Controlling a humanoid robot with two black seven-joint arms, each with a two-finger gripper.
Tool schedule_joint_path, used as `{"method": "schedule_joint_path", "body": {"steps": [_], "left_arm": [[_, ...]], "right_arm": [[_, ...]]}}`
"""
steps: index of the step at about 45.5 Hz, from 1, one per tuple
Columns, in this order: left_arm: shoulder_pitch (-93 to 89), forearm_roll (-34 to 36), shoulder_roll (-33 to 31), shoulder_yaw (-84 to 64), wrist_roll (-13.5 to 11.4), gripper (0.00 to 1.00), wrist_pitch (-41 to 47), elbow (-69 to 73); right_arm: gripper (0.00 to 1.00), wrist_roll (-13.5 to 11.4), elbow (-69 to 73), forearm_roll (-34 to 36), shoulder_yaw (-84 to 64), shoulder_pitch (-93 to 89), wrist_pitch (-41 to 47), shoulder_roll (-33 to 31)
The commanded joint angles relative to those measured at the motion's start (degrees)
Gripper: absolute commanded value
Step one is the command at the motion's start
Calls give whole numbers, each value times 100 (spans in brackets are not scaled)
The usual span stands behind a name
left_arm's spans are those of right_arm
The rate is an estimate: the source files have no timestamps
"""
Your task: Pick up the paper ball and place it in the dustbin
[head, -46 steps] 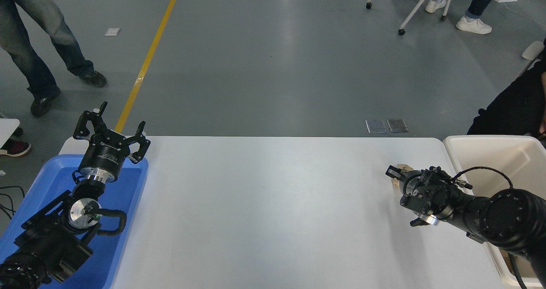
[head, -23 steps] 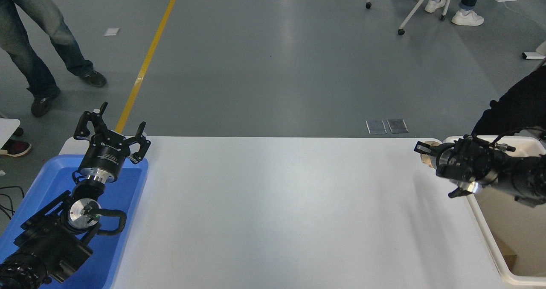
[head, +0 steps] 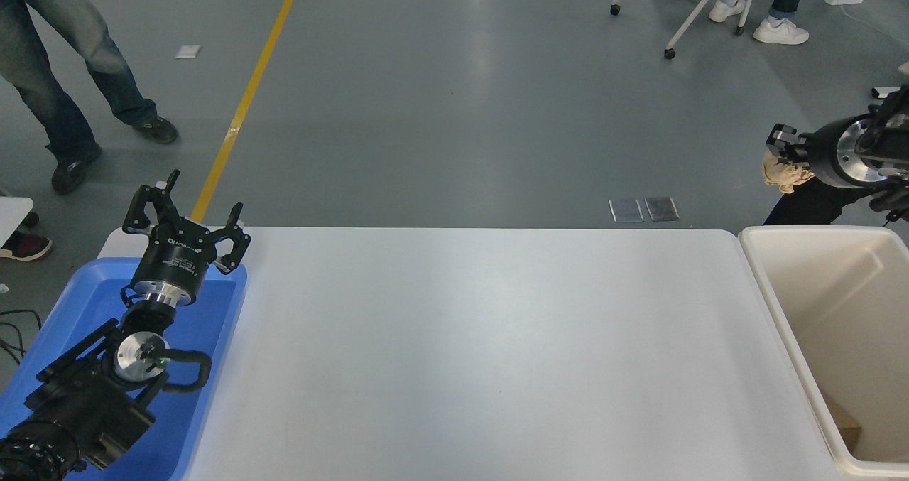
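Observation:
My right gripper (head: 781, 155) comes in from the right edge, raised high above the table's far right corner, and is shut on the tan crumpled paper ball (head: 785, 174). The ball hangs just beyond and left of the far rim of the cream-white dustbin (head: 795, 310), which stands off the table's right end with its deep beige inside open to view. My left gripper (head: 186, 219) is open and parked over the blue tray at the lower left.
The shallow blue tray (head: 206, 325) lies at the table's left end under my left arm. The white table (head: 461, 346) spans the middle. A person's legs (head: 64, 76) stand at the top left; a dark-clothed person (head: 817, 200) is behind the dustbin.
My right gripper has lifted the paper ball off the table and carried it up and to the right, from the table's right part to high above the dustbin's far corner. The left arm has not moved.

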Motion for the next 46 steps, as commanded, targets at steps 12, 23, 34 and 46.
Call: {"method": "schedule_joint_path", "body": {"steps": [12,23,34,46], "left_arm": [[0,5,0,-1,1,99,2,-4],[0,5,0,-1,1,99,2,5],[0,5,0,8,1,99,2,-4],[0,5,0,-1,1,99,2,5]], "right_arm": [[0,-11,60,-86,-45,332,233,-148],[0,-19,-563,-42,-36,-194,136,-157],[0,-72,-2856,28,78,-1872,154,-104],[0,-353,-4861,819,903,-3929,136,9]]}}
